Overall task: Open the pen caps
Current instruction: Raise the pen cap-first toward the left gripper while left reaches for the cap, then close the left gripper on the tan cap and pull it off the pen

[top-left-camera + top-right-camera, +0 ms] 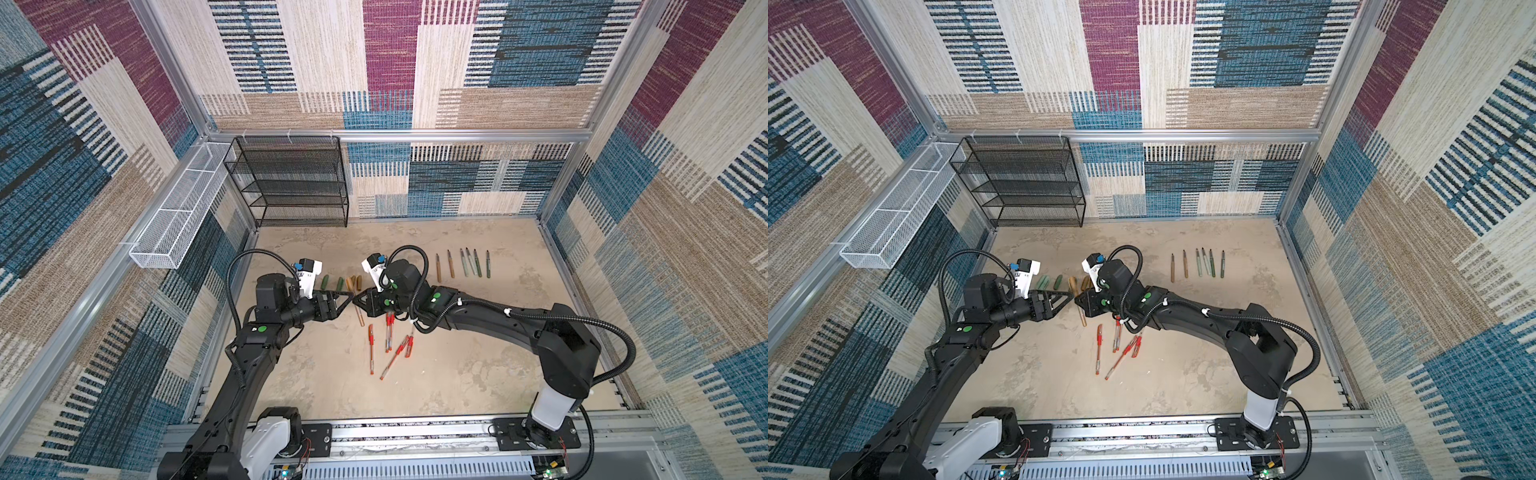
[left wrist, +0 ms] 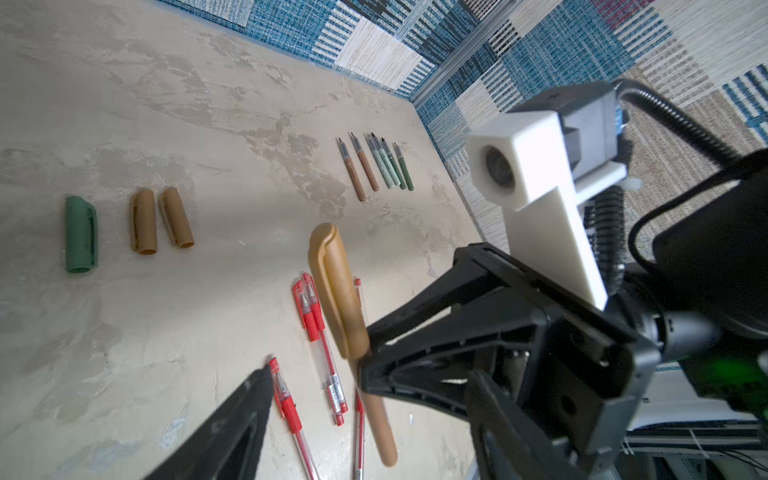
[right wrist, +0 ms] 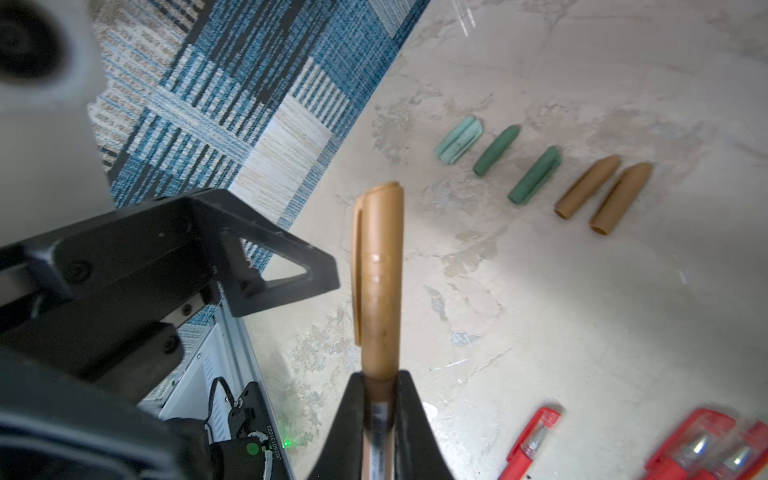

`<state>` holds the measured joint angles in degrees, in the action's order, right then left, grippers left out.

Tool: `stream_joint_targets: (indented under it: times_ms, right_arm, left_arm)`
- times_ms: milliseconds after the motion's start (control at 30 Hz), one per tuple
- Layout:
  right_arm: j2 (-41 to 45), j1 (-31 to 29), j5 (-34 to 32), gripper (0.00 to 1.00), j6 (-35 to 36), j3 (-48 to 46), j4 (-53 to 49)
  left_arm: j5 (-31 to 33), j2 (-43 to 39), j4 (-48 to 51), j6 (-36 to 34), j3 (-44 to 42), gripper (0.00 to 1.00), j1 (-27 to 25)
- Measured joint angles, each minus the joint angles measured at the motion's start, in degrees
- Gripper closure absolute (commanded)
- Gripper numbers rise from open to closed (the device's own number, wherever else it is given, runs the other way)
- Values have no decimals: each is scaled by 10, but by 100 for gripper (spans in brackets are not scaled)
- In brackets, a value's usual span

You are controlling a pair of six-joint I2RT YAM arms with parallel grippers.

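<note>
Your bench (image 1: 478, 365) carries everything, with a black mesh rack (image 1: 291, 183) standing at its far left corner and a white wire basket (image 1: 178, 216) hung along the left wall rail. You have both arms reaching in to the middle, their tips almost meeting in both top views.

Your right gripper (image 3: 378, 395) is clamped tight on a gold-brown pen (image 2: 380, 432), gripping the barrel just below the cap. Your left gripper (image 1: 348, 301) has its jaws well apart and holds nothing. One of its fingers (image 3: 286, 266) sits just beside the pen's gold-brown cap (image 3: 380, 266), which is on the pen and points toward the far wall.

Six uncapped barrels (image 1: 462, 264) lie in a neat row on the bench, to the right toward the far side. Several red pens (image 1: 371, 345) lie scattered on the near side of the grippers, their red caps (image 3: 536, 432) on.

The loose caps (image 3: 536, 174) lie in a row just on the far side of the grippers: two pale mint, two dark green and two gold-brown. The two gold-brown ones lie just beside each other.
</note>
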<state>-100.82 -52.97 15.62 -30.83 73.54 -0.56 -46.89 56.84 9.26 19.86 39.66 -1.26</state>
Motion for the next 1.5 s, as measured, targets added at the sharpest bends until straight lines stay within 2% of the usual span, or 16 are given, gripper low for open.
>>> stream_joint_targets:
  times_ms: [167, 333, 600, 767, 900, 1067, 1233, 1400, 1500]
  right_arm:
    - [2, -12, 19, 92, 10, -7, 33]
    - [2, -22, 28, 92, 16, -15, 51]
    - [-1, -26, 27, 92, 24, -19, 52]
    - [-2, -27, 26, 82, 24, -23, 58]
    - [-8, -28, 28, 79, 23, -31, 70]
    - [-13, -31, 28, 83, 21, -33, 71]
    - [-19, -31, 33, 78, 19, -34, 75]
    - [-29, -34, 35, 78, 15, -31, 75]
    - [-34, -36, 39, 87, 15, -26, 73]
  left_arm:
    - [6, 4, -9, 10, -1, 42, 0]
    - [30, 9, -9, 15, 3, 68, 0]
    - [15, 8, -12, 35, 3, 100, 0]
    - [16, 8, -12, 34, 3, 100, 1]
    - [30, 8, -12, 34, 2, 100, 1]
    - [32, 9, -12, 34, 2, 100, 4]
    - [35, 9, -10, 33, 2, 100, 5]
    - [33, 7, -11, 35, 1, 100, 5]
    - [33, 7, -11, 36, 1, 100, 5]
